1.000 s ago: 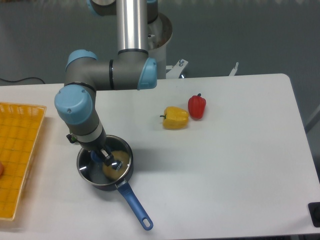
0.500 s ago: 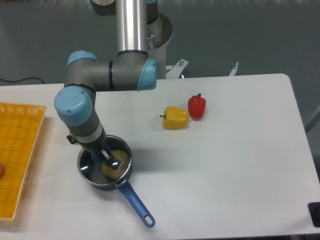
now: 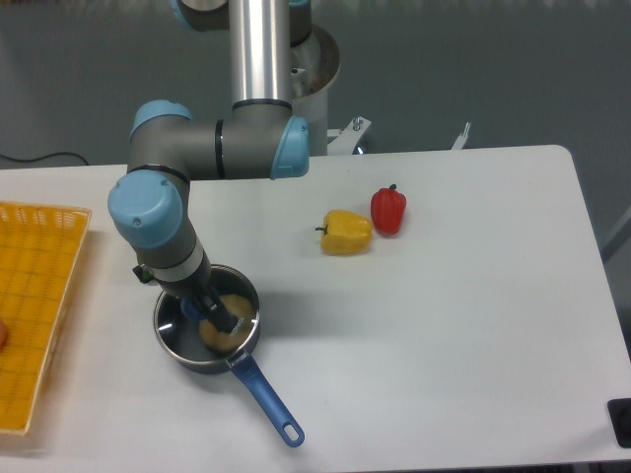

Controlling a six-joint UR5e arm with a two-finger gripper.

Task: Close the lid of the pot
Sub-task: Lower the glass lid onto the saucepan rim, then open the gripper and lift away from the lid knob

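The pot (image 3: pixel 170 335) is a small dark grey saucepan at the front left of the white table, with its blue handle (image 3: pixel 264 401) pointing to the front right. The glass lid (image 3: pixel 237 307) lies over the pot's mouth, its metal rim in line with the pot's rim. My gripper (image 3: pixel 211 314) reaches down onto the middle of the lid. Its dark fingers stand open at the blue knob (image 3: pixel 191 308), which peeks out on their left. Something yellowish shows through the glass inside the pot.
A yellow pepper (image 3: pixel 346 233) and a red pepper (image 3: pixel 388 210) lie on the table (image 3: pixel 444 315) right of middle. A yellow basket (image 3: pixel 35 296) stands at the left edge. The arm's base is at the back.
The pot has shifted slightly and its handle end has swung a little to the right. The gripper stays at the lid's knob, barely moved.
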